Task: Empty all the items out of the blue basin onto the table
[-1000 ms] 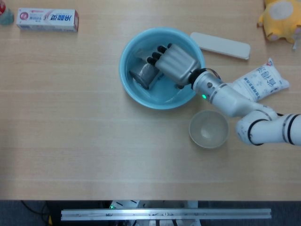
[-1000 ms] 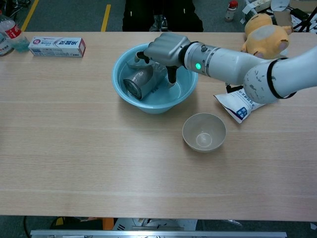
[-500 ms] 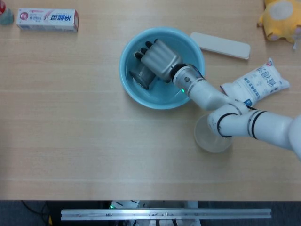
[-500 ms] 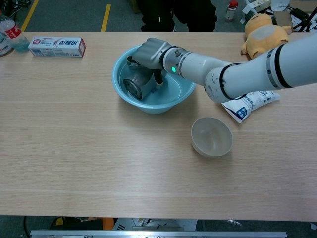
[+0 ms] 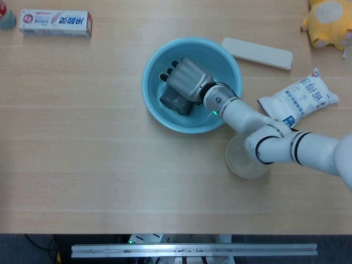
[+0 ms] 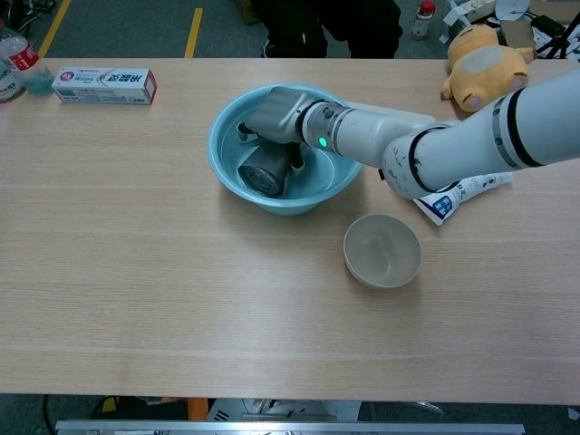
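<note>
The blue basin [image 5: 223, 61] [image 6: 314, 194] stands mid-table at the back. Inside it lies a grey metal can [image 5: 175, 104] [image 6: 261, 175], tipped on its side with one end facing the near side. My right hand [image 5: 187, 80] [image 6: 280, 114] reaches into the basin from the right and grips the can from above, fingers over its far-left side and thumb down its right side. The hand hides the upper part of the can. I cannot tell whether anything else lies in the basin under the hand. My left hand shows in neither view.
A beige bowl [image 5: 246, 162] [image 6: 382, 251] sits right of the basin, under my right forearm. A white pouch [image 5: 301, 95] [image 6: 450, 196], a flat white case [image 5: 257, 53] and a yellow plush [image 5: 327, 22] [image 6: 480, 60] lie to the right. A toothpaste box [image 5: 55, 23] [image 6: 104, 84] is far left.
My right hand sank deeper into the basin and closed around the can, which turned and shifted toward the middle. The basin slid slightly, and the bowl was nudged.
</note>
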